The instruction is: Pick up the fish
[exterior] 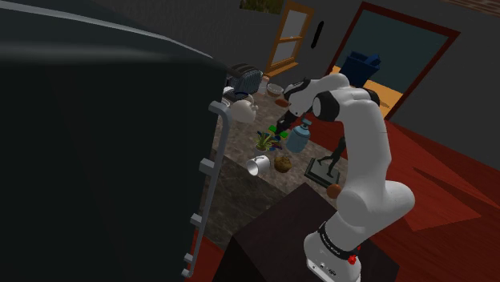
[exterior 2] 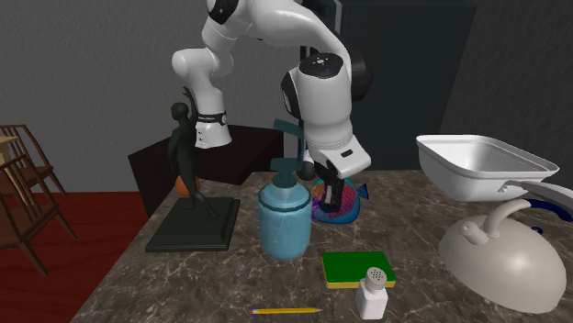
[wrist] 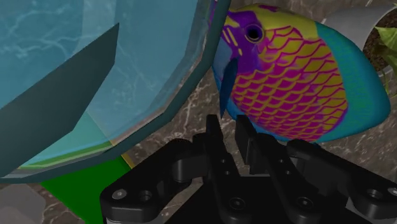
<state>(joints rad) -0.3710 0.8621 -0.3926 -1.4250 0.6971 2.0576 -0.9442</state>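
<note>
My pincer (wrist: 229, 125) was pressed almost together, the two fingers nearly meeting and pinching nothing. The fish (wrist: 289, 76), with yellow and magenta scales and a blue rear end, lay on the marbled counter (exterior 2: 184, 275). It was just beside the blue bottle (wrist: 95, 63), right ahead of my fingertips.
</note>
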